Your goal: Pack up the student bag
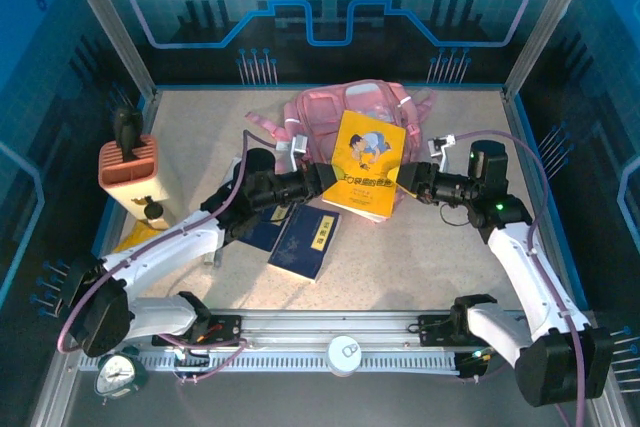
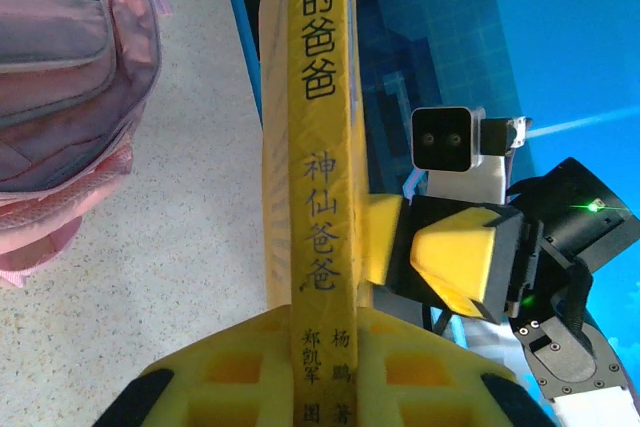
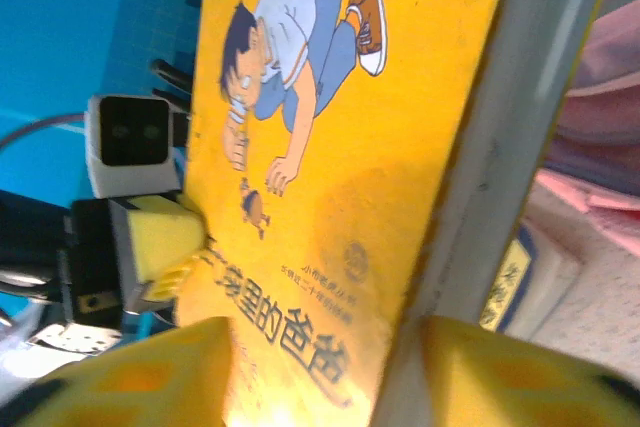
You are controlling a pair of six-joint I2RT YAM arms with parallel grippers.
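Light falls bright and even from above in my overhead view; the table (image 1: 200,137) carries only faint, soft shadows under my arms. In my left wrist view the yellow book (image 2: 312,147) reads sharp along its spine, while my left pads (image 2: 225,377) blur along the bottom edge. My right wrist view is softer, my right pads (image 3: 150,377) smeared.

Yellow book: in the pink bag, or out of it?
Out: the left arm's jaws hold the yellow book in front of the student bag.

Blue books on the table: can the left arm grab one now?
Probably not. The left gripper is shut on the yellow book, so it is busy, though the blue books lie close by.
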